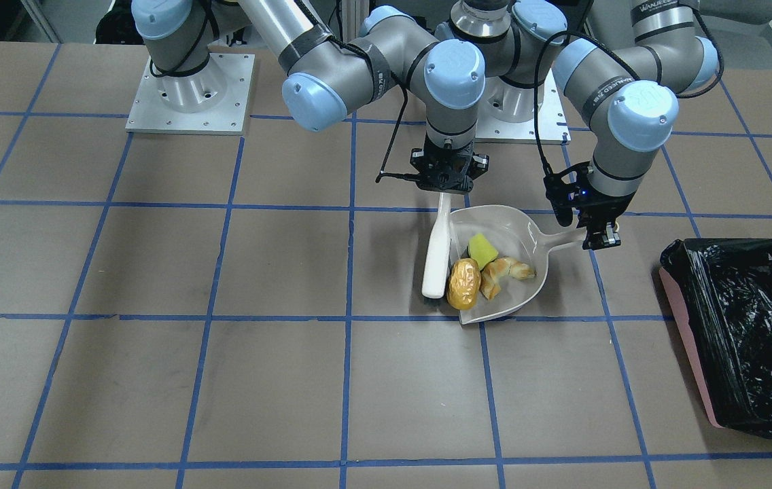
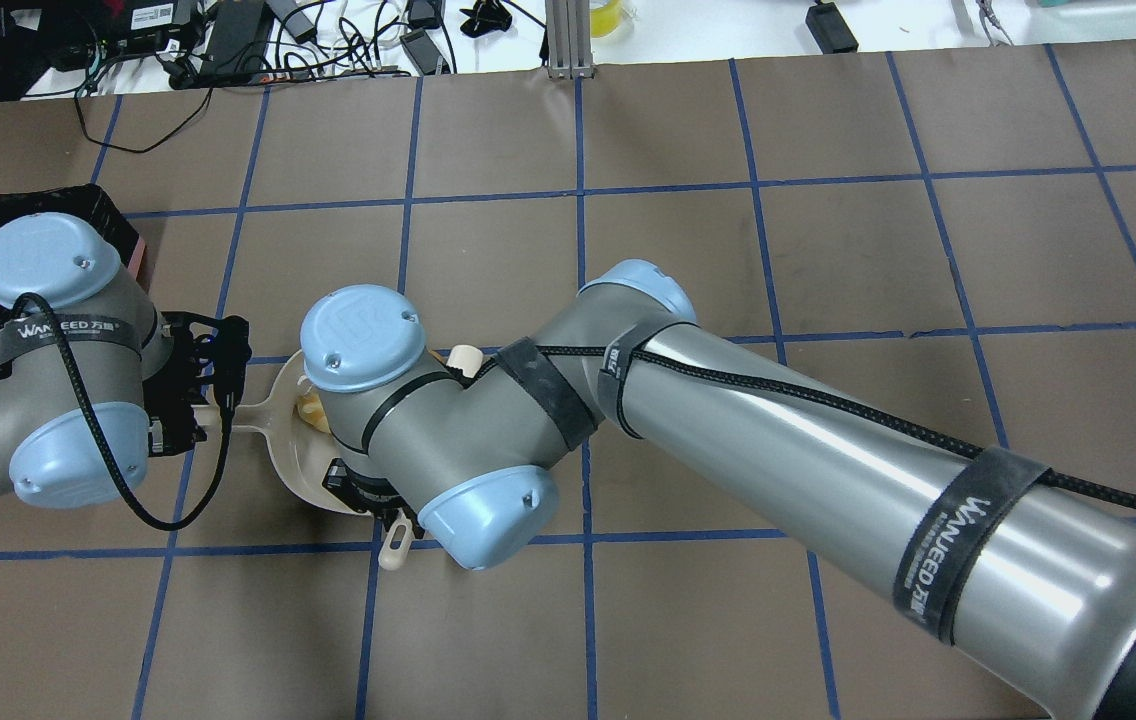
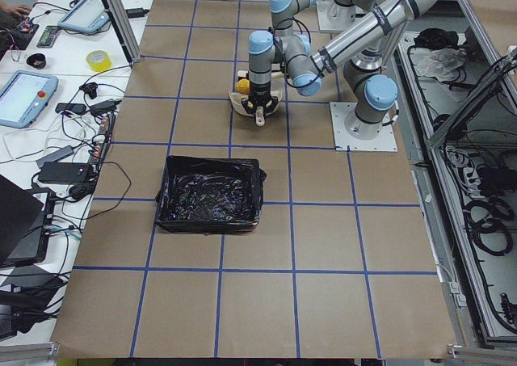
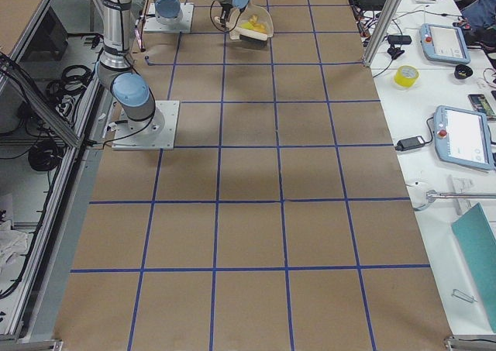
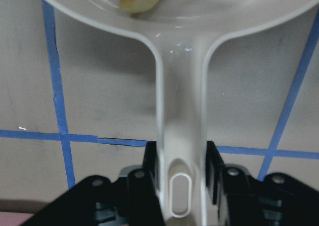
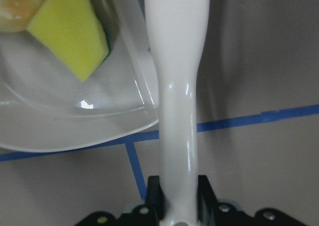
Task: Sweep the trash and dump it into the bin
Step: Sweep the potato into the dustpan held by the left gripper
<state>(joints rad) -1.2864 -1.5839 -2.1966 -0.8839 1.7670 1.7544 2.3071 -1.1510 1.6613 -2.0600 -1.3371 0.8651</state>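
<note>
The off-white dustpan point(image 1: 518, 227) lies on the table. In it are the yellow-green wedge point(image 1: 482, 250) and the tan croissant point(image 1: 507, 271). The amber lumpy piece point(image 1: 463, 284) sits at its mouth, against the head of a white brush point(image 1: 437, 255). My left gripper point(image 1: 600, 234) is shut on the dustpan handle point(image 5: 179, 131). My right gripper point(image 1: 449, 182) is shut on the brush handle point(image 6: 177, 86), which lies along the pan's side next to the wedge point(image 6: 70, 34). The bin point(image 1: 753, 339), pink with a black bag, stands on my left, apart from the pan.
The two arm bases stand on grey plates point(image 1: 189, 102) at the table's robot side. My right forearm point(image 2: 828, 450) crosses over the table's middle. Cables and devices point(image 2: 228, 40) lie beyond the far edge. The brown table point(image 1: 223, 380) has blue tape grid lines.
</note>
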